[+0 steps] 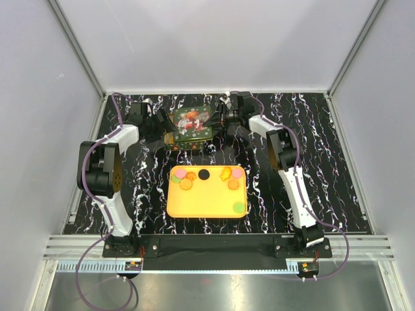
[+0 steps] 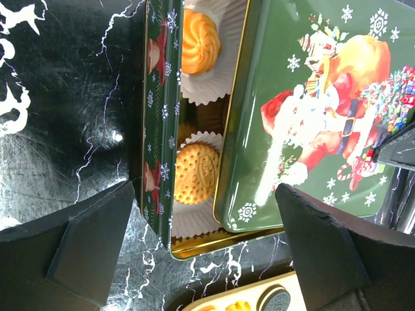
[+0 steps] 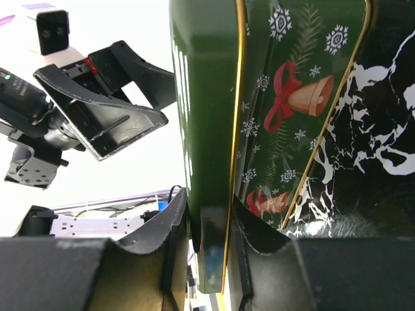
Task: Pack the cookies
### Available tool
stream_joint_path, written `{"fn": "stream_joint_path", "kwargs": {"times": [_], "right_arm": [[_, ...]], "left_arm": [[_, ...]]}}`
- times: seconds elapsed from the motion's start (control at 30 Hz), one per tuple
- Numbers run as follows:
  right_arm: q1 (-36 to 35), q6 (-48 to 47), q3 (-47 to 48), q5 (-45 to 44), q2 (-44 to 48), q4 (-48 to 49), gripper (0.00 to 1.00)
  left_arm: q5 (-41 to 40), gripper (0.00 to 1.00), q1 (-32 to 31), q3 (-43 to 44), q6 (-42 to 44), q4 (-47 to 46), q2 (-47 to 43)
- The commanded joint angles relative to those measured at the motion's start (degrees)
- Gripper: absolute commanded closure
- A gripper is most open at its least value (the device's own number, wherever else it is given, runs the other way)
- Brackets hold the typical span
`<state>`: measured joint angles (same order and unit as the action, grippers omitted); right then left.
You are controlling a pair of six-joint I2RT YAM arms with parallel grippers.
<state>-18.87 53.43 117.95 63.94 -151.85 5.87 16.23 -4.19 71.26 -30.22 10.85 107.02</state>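
The green tin [image 2: 159, 97] is sitting between both grippers. The right gripper [image 3: 211, 210] is pinching the Santa lid [image 2: 311, 110] by its edge. The left gripper [image 1: 157, 124] is hanging wide open. Behind both, toward the arm bases, the yellow tray [image 1: 204, 206] is holding flat round pink, orange, black and green cookies [image 1: 203, 173].

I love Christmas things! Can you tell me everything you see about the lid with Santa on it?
The lid is a dark green rounded rectangle, shiny like painted metal, with a thin gold edge. Its top shows Santa carrying a sack of presents, with white snowflakes around him. It sits askew over the tin and does not close it: a strip along one side is uncovered, showing biscuits inside. The right gripper pinches its rim between both fingers.
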Motion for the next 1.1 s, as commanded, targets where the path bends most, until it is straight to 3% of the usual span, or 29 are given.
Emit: {"fn": "stream_joint_path", "kwargs": {"times": [0.0, 0.4, 0.8, 1.07], "right_arm": [[-0.99, -6.94, 2.63, -2.68, 2.53, -8.33, 0.72], [-1.69, -4.92, 6.41, -1.63, -1.6, -11.49, 0.71], [-1.61, 4.22, 6.94, 0.74, -5.38, -3.24, 0.71], [-1.61, 4.14, 6.85, 0.39, -6.09, -3.76, 0.67]], "left_arm": [[-0.06, 0.02, -0.12, 2.04, 0.34, -2.76, 0.47], [0.47, 0.02, -0.12, 2.3, -0.1, -3.73, 1.26], [1.79, 0.02, -0.12, 2.3, -0.11, -4.96, 1.7], [2.23, 0.01, -0.12, 2.65, -0.37, -5.58, 2.31]]}}
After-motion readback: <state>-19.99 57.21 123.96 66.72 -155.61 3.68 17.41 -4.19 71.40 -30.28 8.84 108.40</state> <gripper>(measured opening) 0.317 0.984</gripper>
